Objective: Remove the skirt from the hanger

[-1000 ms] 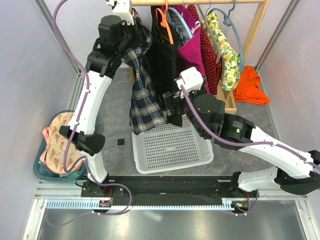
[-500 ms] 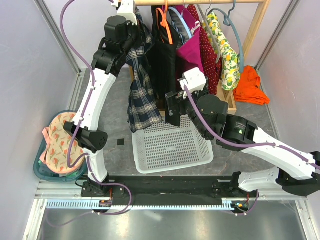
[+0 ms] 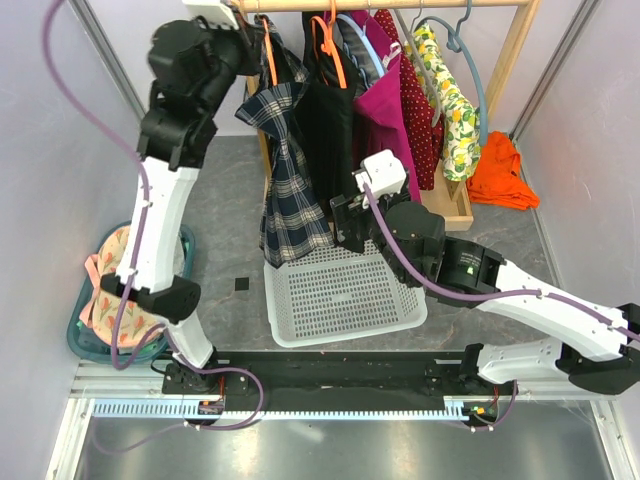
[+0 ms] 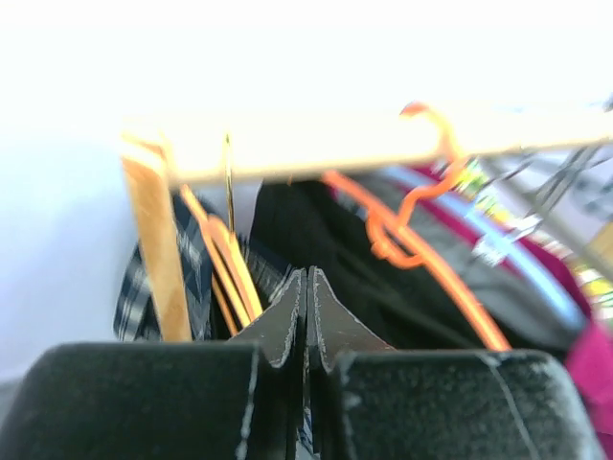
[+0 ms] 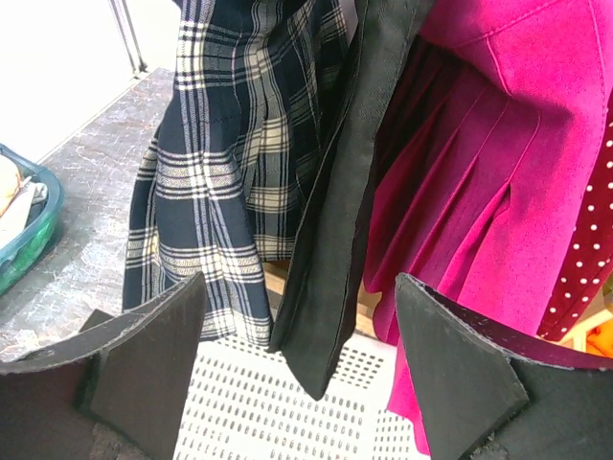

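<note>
The navy plaid skirt [image 3: 290, 190] hangs from an orange hanger [image 3: 268, 55] at the left end of the wooden rail [image 3: 400, 4]. My left gripper [image 3: 240, 20] is shut, high up beside the rail, just left of the hanger's top. In the left wrist view its tips [image 4: 307, 273] are pressed together with nothing visible between them, and the hanger [image 4: 225, 264] and rail [image 4: 335, 153] lie just beyond. My right gripper [image 3: 345, 225] is open and empty. In the right wrist view it [image 5: 299, 283] brackets a black garment's hem [image 5: 345, 192], with the plaid skirt [image 5: 211, 172] to the left.
A black garment [image 3: 328, 120], a magenta skirt [image 3: 385, 105] and a yellow floral garment [image 3: 450, 100] hang to the right on the rail. A white perforated basket [image 3: 345, 295] sits below. A teal bin [image 3: 85, 340] of clothes is at the left, and an orange cloth [image 3: 500, 175] lies at the right.
My left arm has risen and swung left, carrying its gripper from the skirt's top up to the rail. The right gripper has shifted slightly lower.
</note>
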`<act>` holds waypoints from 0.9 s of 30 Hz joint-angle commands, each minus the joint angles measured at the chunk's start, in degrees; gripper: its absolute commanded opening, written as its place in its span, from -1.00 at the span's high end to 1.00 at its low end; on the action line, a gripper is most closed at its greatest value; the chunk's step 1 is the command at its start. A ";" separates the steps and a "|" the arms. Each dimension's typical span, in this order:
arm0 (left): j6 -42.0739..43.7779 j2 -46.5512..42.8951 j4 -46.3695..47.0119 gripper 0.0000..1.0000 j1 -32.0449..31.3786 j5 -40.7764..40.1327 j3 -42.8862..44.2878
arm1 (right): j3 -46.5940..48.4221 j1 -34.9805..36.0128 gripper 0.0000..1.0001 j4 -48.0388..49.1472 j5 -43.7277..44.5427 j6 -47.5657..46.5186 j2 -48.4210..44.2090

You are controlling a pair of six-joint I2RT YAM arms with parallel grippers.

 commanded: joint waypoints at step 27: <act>-6.45 5.10 0.33 0.41 -2.09 -6.47 -8.34 | -6.13 0.04 -0.90 3.55 2.70 2.92 -5.03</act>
